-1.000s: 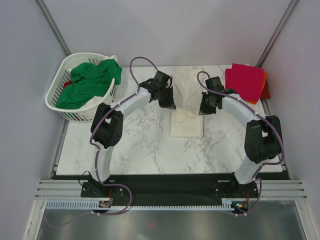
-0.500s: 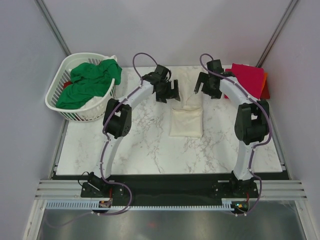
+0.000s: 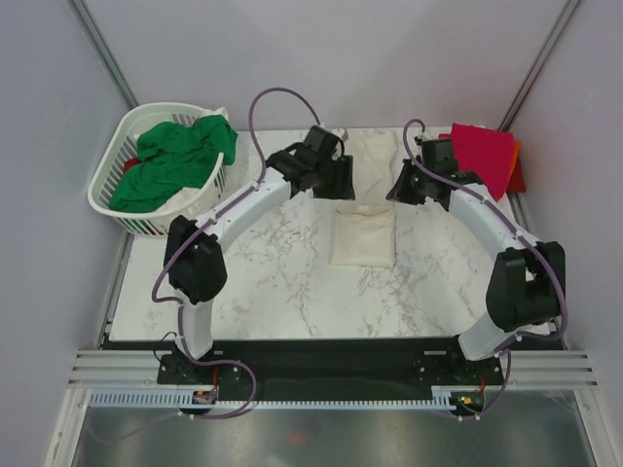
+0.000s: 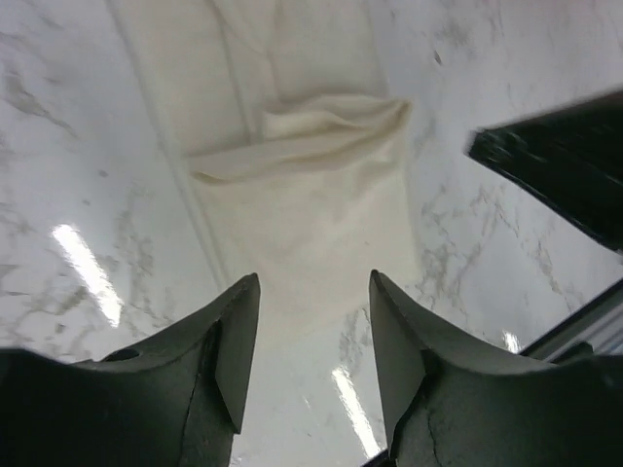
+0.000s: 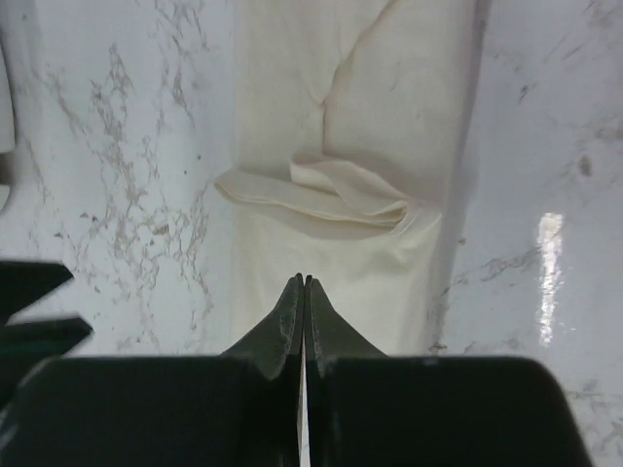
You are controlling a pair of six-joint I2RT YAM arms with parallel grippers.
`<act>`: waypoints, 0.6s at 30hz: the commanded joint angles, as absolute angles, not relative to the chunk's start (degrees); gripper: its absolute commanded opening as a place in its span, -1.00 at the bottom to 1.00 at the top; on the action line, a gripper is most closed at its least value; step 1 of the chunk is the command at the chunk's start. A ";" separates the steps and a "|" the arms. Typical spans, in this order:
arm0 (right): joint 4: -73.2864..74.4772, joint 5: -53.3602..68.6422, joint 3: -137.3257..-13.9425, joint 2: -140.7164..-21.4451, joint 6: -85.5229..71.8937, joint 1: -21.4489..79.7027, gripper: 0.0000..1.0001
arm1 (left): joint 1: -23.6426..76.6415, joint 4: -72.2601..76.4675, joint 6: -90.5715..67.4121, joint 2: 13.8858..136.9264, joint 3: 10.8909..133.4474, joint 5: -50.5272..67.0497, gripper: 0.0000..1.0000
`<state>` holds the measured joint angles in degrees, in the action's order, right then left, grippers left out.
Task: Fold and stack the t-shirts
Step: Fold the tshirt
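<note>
A cream-white t-shirt [image 3: 362, 238] lies in a narrow folded strip in the middle of the marble table [image 3: 263, 282], with its near part doubled over, its edge a soft ridge [image 4: 311, 136]. My left gripper [image 3: 343, 180] hovers over its far left side, jaws open and empty [image 4: 313, 282]. My right gripper [image 3: 401, 187] hangs over the far right side, shut on nothing [image 5: 304, 280], with the cream shirt [image 5: 341, 243] below it. A crimson-pink t-shirt [image 3: 477, 151] rests folded on an orange one [image 3: 512, 161] at the back right. A green t-shirt [image 3: 175, 156] fills the basket.
The white slotted laundry basket [image 3: 107, 199] stands at the back left, partly off the table edge. Grey walls close in the back and sides. The right arm's dark link [image 4: 555, 185] shows at the right of the left wrist view.
Both grippers let go of the cream shirt after laying its near part over, then rose. The left is closing; the right has shut empty.
</note>
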<state>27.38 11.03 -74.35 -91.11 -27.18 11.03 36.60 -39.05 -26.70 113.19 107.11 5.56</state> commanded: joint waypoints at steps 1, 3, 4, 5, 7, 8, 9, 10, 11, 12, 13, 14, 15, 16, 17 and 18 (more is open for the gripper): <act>19.79 21.78 -69.44 -97.10 -29.35 10.99 -1.00 | 43.41 -36.48 -28.56 112.85 100.92 3.87 0.10; 16.88 24.34 -68.91 -99.13 -29.97 10.99 -1.00 | 45.35 -35.78 -29.87 114.07 99.76 1.59 0.05; 16.35 24.69 -69.25 -101.23 -29.71 11.07 -1.00 | 45.61 -35.68 -30.32 114.60 99.06 1.41 0.03; 16.09 25.39 -69.78 -102.38 -29.36 10.99 -1.00 | 45.96 -35.51 -30.67 115.74 98.53 1.32 -0.02; 16.08 26.19 -71.89 -106.16 -27.78 10.99 -1.00 | 46.32 -34.37 -31.29 116.63 96.43 0.36 -0.05; 16.08 26.63 -72.50 -107.48 -27.60 10.81 -1.00 | 46.41 -33.84 -31.29 117.24 95.55 0.18 -0.07; 16.08 27.07 -73.99 -110.01 -26.99 10.81 -1.00 | 46.41 -33.49 -31.55 118.20 94.75 0.18 -0.08; 16.08 27.33 -74.70 -111.34 -27.07 10.46 -1.00 | 46.41 -32.70 -31.64 118.82 93.35 0.18 -0.09; 15.74 27.68 -75.40 -112.75 -26.90 10.20 -1.00 | 46.41 -32.35 -31.64 119.44 92.73 0.09 -0.10; 15.73 28.82 -76.28 -115.37 -26.81 9.93 -1.00 | 46.41 -32.17 -31.64 120.57 92.20 0.09 -0.12; 15.65 29.18 -78.03 -116.79 -26.63 9.41 -1.00 | 46.41 -31.82 -31.55 121.02 91.41 0.17 -0.13; 15.56 29.61 -78.92 -118.11 -26.63 8.97 -1.00 | 46.49 -31.73 -31.64 121.29 90.97 0.18 -0.14; 15.56 30.66 -80.67 -120.65 -26.46 8.53 -1.00 | 46.41 -31.47 -31.64 121.72 90.01 0.18 -0.15; 15.38 31.20 -81.55 -121.80 -26.54 7.74 -1.00 | 46.49 -31.29 -31.64 121.90 89.48 0.09 -0.15; 14.86 31.98 -82.26 -122.77 -26.63 7.21 -1.00 | 46.41 -30.94 -31.55 121.90 88.95 0.17 -0.16; 14.42 33.91 -83.83 -124.61 -26.72 6.51 -1.00 | 46.41 -30.68 -31.55 121.90 87.81 0.18 -0.16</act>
